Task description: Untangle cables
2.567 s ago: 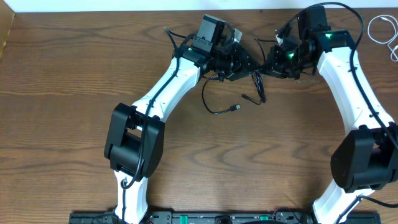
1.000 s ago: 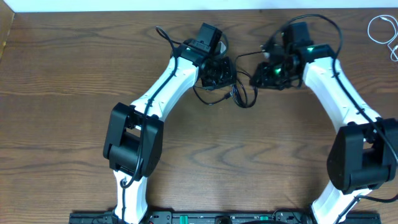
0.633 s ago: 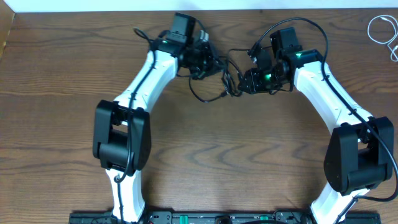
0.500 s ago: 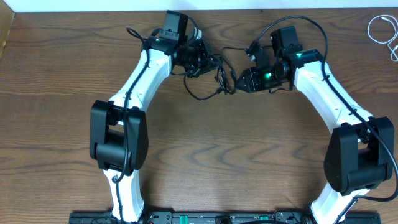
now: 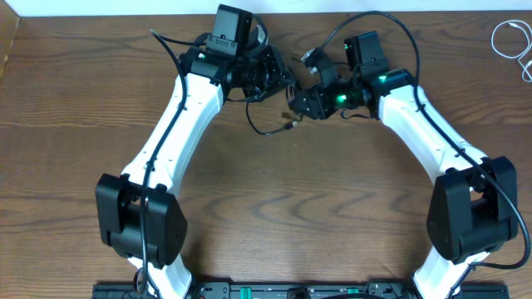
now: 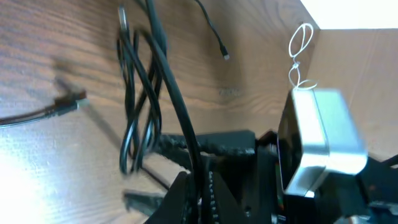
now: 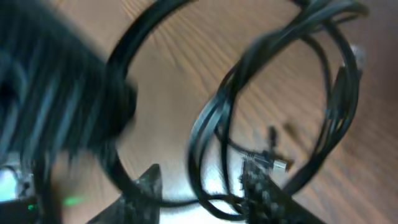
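The black cable (image 5: 268,126) hangs in loose loops between my two grippers at the table's far middle, and its plug end (image 5: 291,124) hangs above the wood. My left gripper (image 5: 278,81) is shut on one strand of it; in the left wrist view (image 6: 202,186) the cord runs up from the closed jaws to the loops (image 6: 140,106). My right gripper (image 5: 299,101) is right next to it. In the right wrist view (image 7: 205,193) its fingers (image 7: 267,190) stand apart with the cable loops (image 7: 214,124) between them. The white cable (image 5: 507,37) lies apart at the far right corner.
The wooden table's (image 5: 274,224) far edge runs just behind both grippers. The thick black arm cables (image 5: 366,21) arch over the right wrist. The right gripper juts into the left wrist view's right side. The white cable shows far off there (image 6: 300,46).
Both grippers have moved left along the table's far side, carrying the black cable. The left arm has swung further left, and the hanging loop is smaller and tighter.
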You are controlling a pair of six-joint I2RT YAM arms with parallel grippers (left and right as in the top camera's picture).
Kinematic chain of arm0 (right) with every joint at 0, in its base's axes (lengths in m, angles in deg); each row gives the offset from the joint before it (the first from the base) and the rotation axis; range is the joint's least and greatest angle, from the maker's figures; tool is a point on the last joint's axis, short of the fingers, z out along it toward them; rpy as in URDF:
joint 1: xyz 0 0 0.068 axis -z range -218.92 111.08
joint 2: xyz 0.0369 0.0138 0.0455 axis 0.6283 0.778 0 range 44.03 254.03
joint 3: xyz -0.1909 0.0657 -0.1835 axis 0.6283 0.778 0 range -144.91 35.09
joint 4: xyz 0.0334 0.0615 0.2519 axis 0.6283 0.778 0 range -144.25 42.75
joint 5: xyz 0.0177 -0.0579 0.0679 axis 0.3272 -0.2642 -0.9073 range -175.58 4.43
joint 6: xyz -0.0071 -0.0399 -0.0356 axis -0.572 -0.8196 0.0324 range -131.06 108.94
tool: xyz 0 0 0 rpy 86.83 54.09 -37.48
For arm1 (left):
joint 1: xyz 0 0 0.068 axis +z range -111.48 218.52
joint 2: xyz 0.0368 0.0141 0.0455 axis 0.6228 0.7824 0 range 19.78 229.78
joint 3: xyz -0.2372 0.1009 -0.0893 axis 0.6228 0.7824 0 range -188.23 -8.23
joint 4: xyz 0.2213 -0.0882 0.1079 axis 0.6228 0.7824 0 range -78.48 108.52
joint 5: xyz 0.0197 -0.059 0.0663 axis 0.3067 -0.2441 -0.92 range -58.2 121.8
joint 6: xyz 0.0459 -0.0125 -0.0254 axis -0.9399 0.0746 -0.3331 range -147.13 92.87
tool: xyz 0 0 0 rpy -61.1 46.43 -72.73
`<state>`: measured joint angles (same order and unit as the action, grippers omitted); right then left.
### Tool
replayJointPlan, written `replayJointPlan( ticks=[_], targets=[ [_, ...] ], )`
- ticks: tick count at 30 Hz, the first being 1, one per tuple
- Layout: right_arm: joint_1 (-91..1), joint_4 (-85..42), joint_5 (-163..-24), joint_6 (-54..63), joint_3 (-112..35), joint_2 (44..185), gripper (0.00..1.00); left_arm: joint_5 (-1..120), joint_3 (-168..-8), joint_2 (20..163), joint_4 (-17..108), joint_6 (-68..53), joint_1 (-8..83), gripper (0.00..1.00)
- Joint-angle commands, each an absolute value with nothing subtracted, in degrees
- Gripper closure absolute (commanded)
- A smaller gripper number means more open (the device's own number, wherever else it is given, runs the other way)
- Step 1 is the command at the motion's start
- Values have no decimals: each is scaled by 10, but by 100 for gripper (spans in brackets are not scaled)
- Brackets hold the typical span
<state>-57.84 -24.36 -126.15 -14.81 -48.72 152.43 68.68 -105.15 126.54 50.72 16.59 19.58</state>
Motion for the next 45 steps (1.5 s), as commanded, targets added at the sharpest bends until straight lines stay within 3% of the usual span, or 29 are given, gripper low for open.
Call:
replayJointPlan(
  ticks=[1,4,8,18,22,24,27,29,40,45],
  targets=[
    [-584,-261,-1227,-100,-483,1529,74,680,-1048,1257,520,160,192,93],
    [-584,-266,-1172,-37,-483,1529,90,679,-1048,1255,522,160,192,93],
    [-584,-236,-1042,77,-483,1529,99,655,-1048,1238,522,160,192,93],
    [-584,-220,-1016,107,-483,1529,99,597,-1048,1175,526,131,193,93],
    [-585,-217,-1024,101,-483,1529,99,510,-1048,1174,580,115,193,92],
    [-584,-212,-1022,101,-483,1529,95,456,-1048,1180,623,110,193,92],
    [-575,-206,-1016,103,-483,1529,78,420,-1043,1198,660,110,193,88],
    [-569,-203,-1007,112,-483,1529,74,420,-1032,1211,661,110,193,87],
    [-551,-171,-1007,94,-483,1529,62,456,-1018,1327,642,80,196,86],
    [-551,-171,-1007,94,-483,1529,59,466,-1018,1366,615,64,196,76]
  ],
)
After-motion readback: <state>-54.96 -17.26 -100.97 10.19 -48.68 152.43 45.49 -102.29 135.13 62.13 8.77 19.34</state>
